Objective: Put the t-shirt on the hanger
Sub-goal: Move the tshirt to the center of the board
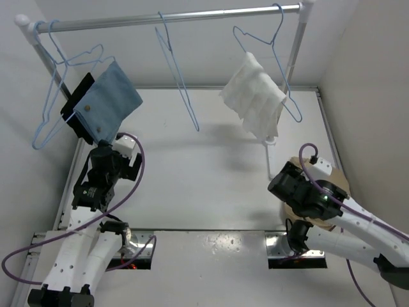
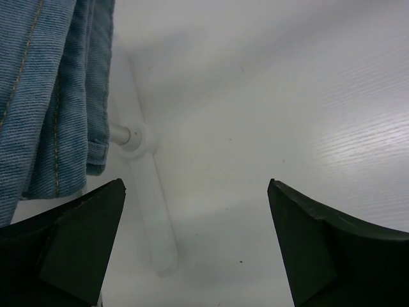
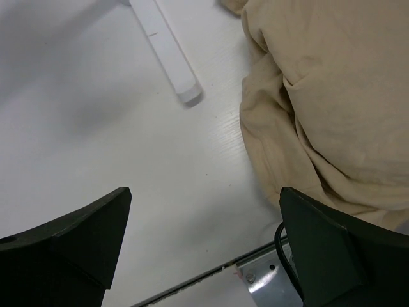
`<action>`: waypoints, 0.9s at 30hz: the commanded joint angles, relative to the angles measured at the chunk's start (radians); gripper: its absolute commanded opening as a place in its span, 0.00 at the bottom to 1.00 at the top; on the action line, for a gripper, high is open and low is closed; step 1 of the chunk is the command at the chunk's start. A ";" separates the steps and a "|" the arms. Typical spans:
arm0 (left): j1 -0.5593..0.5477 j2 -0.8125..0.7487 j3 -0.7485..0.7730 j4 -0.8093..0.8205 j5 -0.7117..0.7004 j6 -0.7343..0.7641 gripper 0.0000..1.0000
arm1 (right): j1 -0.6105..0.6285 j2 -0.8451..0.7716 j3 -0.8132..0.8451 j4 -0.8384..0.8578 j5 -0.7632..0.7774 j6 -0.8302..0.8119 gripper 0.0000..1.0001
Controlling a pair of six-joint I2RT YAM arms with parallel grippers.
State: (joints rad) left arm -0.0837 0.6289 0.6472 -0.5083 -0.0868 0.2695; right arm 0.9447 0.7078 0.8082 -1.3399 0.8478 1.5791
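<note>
The tan t-shirt (image 3: 332,96) lies crumpled on the table at the right. In the top view only a bit of the t-shirt (image 1: 340,181) shows under my right arm. The bare light-blue wire hanger (image 1: 177,73) hangs from the middle of the rail. My right gripper (image 3: 204,192) is open and empty, well above bare table just left of the shirt; it also shows in the top view (image 1: 282,184). My left gripper (image 2: 197,185) is open and empty, near the rack's left foot and beside the blue cloth.
A blue denim cloth (image 1: 108,99) hangs on the left hangers and shows in the left wrist view (image 2: 51,96). A white cloth (image 1: 255,96) hangs on the right hanger. White rack feet (image 2: 150,198) (image 3: 169,54) lie on the table. A metal mount (image 3: 268,281) is at the near edge.
</note>
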 commanded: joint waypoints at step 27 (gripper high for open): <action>-0.031 -0.057 0.002 -0.133 0.378 0.293 1.00 | -0.196 0.275 -0.035 -0.023 0.114 0.286 0.99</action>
State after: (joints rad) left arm -0.1047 0.5915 0.6491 -0.6502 0.2695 0.5480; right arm 0.7593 1.0008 0.7128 -1.1912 0.8349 1.6611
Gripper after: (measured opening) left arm 0.995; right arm 0.993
